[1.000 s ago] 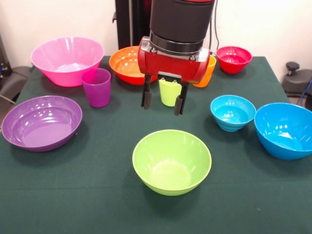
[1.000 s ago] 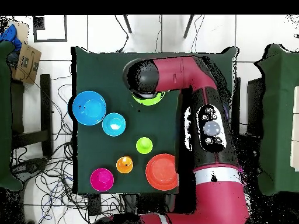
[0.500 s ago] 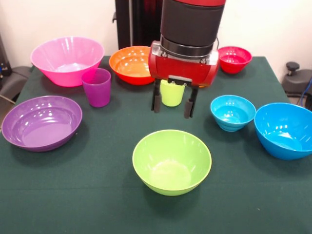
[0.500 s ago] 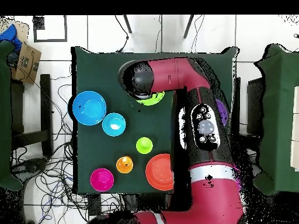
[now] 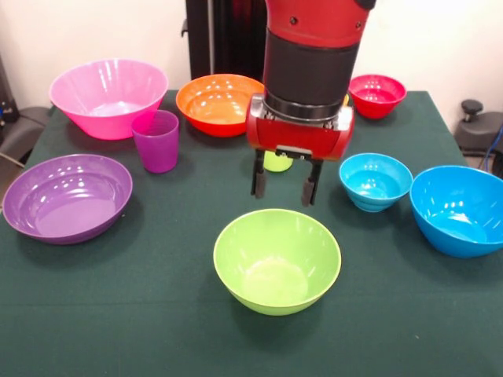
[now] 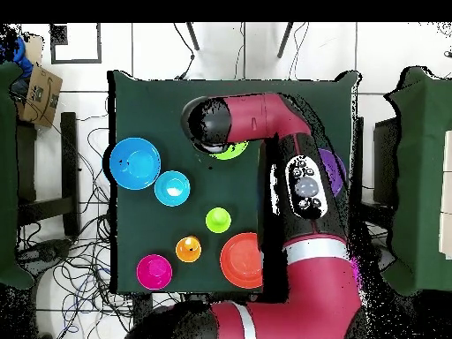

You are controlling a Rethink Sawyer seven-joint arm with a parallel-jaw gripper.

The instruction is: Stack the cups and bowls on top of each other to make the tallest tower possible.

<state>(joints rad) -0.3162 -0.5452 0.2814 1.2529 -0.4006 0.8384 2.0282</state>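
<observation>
gripper (image 5: 284,187) has moved slightly to the right and dropped lower over the last second; it sat right in front of the small glossy lime green plastic cup (image 5: 276,162) earlier, now it hangs just above the far rim of the glossy round lime green plastic bowl (image 5: 277,260); fingers spread moderately, nothing between them, nothing picked up; the green cup stands where it did, mostly hidden behind the wrist in the front view, clear in the overhead view between the small light blue bowl (image 6: 172,188) and the orange bowl (image 6: 242,260); my read: arm is lining up on the green bowl, not the cup; no stack started yet, every piece sits alone on the dark green cloth table (image 5: 157,314)

orientation: green bowl sits upright, mouth up, axis vertical; round, so no preferred horizontal axis; a rim grasp looks the only option; purple plastic tumbler (image 5: 156,140) also upright, mouth up, near the big pink bowl (image 5: 108,96) and behind the shallow purple bowl (image 5: 66,196); big blue bowl (image 5: 460,209) and small red bowl (image 5: 377,95) untouched, well apart from the gripper
</observation>
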